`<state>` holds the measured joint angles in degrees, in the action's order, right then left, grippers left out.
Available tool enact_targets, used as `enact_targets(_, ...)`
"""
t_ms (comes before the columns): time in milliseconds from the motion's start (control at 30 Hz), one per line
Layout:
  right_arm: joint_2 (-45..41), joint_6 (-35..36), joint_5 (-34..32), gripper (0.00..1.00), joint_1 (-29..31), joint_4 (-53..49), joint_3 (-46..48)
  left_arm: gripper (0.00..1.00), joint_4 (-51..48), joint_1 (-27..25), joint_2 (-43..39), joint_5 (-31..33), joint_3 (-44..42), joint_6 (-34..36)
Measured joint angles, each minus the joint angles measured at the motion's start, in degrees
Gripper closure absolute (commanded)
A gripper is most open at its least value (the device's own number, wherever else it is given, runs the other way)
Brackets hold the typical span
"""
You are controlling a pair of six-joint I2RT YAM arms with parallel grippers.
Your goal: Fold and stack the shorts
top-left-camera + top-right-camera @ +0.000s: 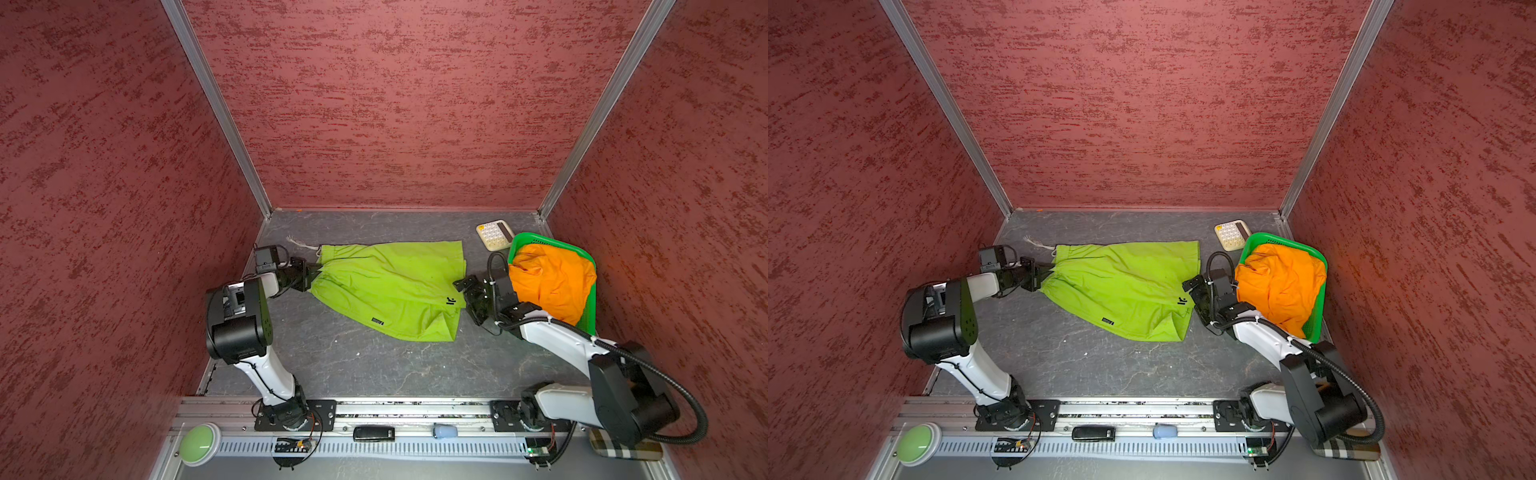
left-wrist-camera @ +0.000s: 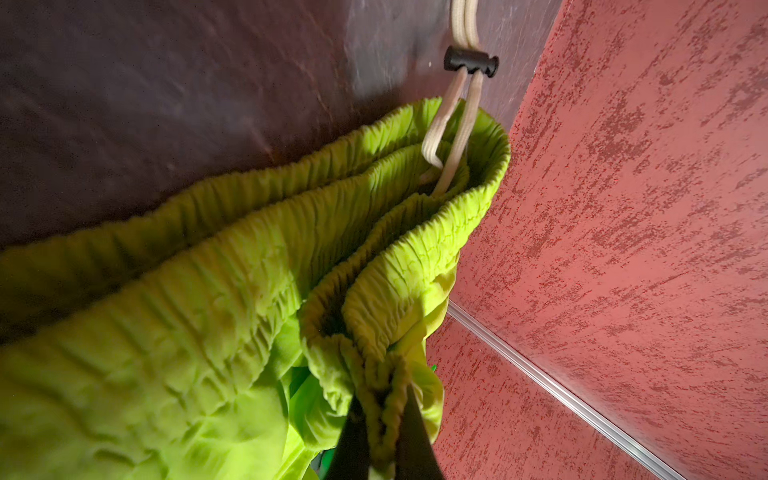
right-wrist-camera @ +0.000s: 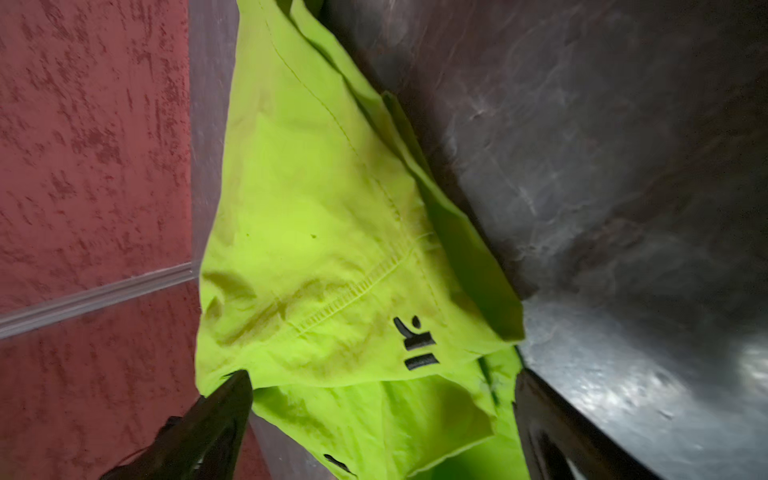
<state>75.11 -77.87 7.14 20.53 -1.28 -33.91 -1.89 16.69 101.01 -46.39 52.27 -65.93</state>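
so, the lime green shorts [image 1: 390,286] lie stretched out on the surface [image 1: 353,365], waistband to the left and legs to the right. the left tool [image 1: 309,277] is pinched tight on the bunched waistband, i'd guess to anchor that end so the cloth can be pulled smooth. the right tool [image 1: 463,291] sits at the leg hem with jaws spread wide, gripping nothing. off to the right the orange shorts [image 1: 548,278] sit heaped in the green basket [image 1: 552,243], not yet folded, with a calculator [image 1: 494,235] just behind it
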Motion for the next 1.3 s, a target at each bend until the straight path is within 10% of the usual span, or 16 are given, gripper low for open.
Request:
enact_targets(833, 17.70, -3.89, -1.95, 0.39, -2.97, 7.13, -6.47, 1.00, -1.16, -0.26, -0.85, -0.02, 1.27, 1.77)
enact_targets(1300, 21.55, 19.15, -9.40, 0.41, -2.97, -9.16, -20.68, 1.00, -3.89, 0.72, -1.36, 0.37, 2.69, 3.93)
